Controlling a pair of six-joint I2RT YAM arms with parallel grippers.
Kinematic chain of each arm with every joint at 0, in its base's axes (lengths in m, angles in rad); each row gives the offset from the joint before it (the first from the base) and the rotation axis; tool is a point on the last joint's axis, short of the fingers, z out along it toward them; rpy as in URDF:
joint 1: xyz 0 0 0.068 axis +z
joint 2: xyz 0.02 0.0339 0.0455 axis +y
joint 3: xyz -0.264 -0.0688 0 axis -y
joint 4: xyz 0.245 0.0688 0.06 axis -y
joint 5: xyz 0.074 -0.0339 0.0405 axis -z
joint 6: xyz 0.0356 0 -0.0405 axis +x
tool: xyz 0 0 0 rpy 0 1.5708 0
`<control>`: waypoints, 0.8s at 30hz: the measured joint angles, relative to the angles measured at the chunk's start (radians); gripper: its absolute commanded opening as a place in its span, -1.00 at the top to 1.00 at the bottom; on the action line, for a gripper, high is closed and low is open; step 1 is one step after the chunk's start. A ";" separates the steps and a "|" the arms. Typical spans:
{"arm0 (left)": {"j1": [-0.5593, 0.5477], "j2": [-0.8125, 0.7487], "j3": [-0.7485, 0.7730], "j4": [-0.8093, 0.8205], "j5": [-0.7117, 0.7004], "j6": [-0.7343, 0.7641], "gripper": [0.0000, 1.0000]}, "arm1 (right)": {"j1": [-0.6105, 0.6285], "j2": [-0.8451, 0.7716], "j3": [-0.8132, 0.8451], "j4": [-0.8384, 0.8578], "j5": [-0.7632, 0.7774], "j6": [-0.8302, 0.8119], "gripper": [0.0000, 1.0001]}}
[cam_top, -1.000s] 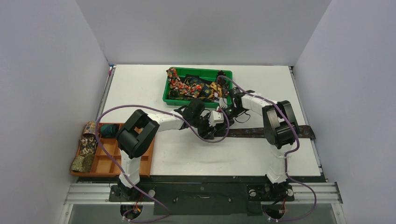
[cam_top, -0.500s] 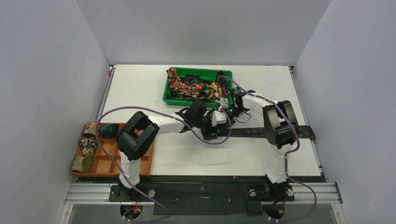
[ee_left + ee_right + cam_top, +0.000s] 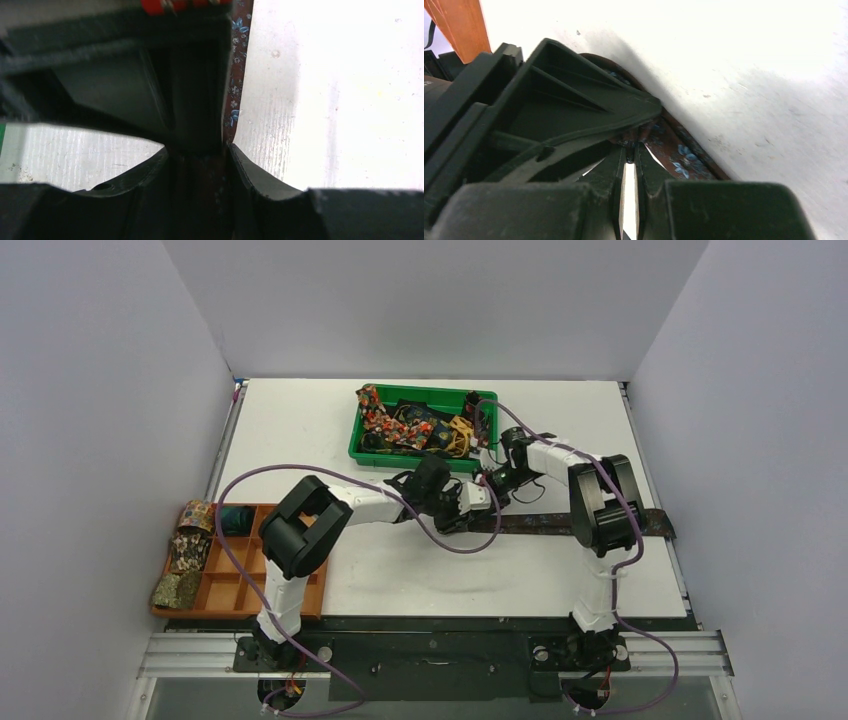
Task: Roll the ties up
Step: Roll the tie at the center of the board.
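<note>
A dark brown tie (image 3: 580,524) with small blue flowers lies flat across the table and reaches its right edge. At the tie's left end both grippers meet. My left gripper (image 3: 468,508) comes in from the left. In the left wrist view its jaws (image 3: 197,155) are closed on a dark bundle of that tie, and the flat strip (image 3: 236,75) runs away beyond them. My right gripper (image 3: 492,487) comes in from behind. In the right wrist view its fingertips (image 3: 630,146) pinch the fabric (image 3: 679,155) beside the left gripper's black finger.
A green bin (image 3: 352,445) at the back centre holds several loose tangled ties. An orange divided tray (image 3: 225,585) at the near left holds rolled ties (image 3: 185,550) in its left compartments. Purple cables loop over both arms.
The left gripper has slid right along the tie towards the right gripper, and its jaws narrowed onto the fabric. The right wrist has shifted slightly right.
</note>
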 measured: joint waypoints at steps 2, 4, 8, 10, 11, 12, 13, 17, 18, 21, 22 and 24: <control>0.000 -0.005 -0.010 0.005 0.003 0.017 0.30 | -0.018 0.000 -0.008 -0.003 0.007 0.001 1.00; 0.000 -0.009 -0.016 0.007 0.006 0.028 0.30 | -0.031 0.000 -0.013 -0.005 0.018 0.003 1.00; 0.000 -0.011 -0.018 0.005 0.011 0.043 0.25 | -0.034 0.003 -0.014 -0.011 0.042 0.005 1.00; 0.000 -0.012 -0.018 0.003 0.014 0.043 0.06 | -0.028 0.008 -0.014 -0.011 0.061 0.004 1.00; 0.002 -0.012 -0.018 0.002 0.018 0.042 0.00 | -0.024 0.012 -0.014 -0.011 0.074 0.004 1.00; 0.004 -0.013 -0.018 -0.001 0.023 0.040 -0.10 | -0.021 0.018 -0.013 -0.006 0.087 0.002 1.00; 0.009 -0.014 -0.018 -0.006 0.028 0.035 -0.14 | -0.020 0.023 -0.011 -0.006 0.095 0.003 1.00; 0.039 -0.046 -0.066 0.000 0.048 0.012 -0.25 | -0.011 0.028 -0.006 -0.011 0.107 0.002 1.00; 0.049 -0.061 -0.086 0.004 0.050 0.004 -0.25 | -0.008 0.028 -0.005 -0.011 0.112 0.002 1.00; 0.076 -0.094 -0.133 0.018 0.054 -0.009 -0.22 | -0.004 0.028 -0.003 -0.011 0.120 0.001 1.00; 0.082 -0.098 -0.139 0.019 0.054 -0.011 -0.20 | -0.003 0.028 -0.003 -0.011 0.122 0.000 1.00; 0.090 -0.102 -0.145 0.023 0.056 -0.012 -0.14 | -0.003 0.027 -0.003 -0.011 0.123 -0.001 1.00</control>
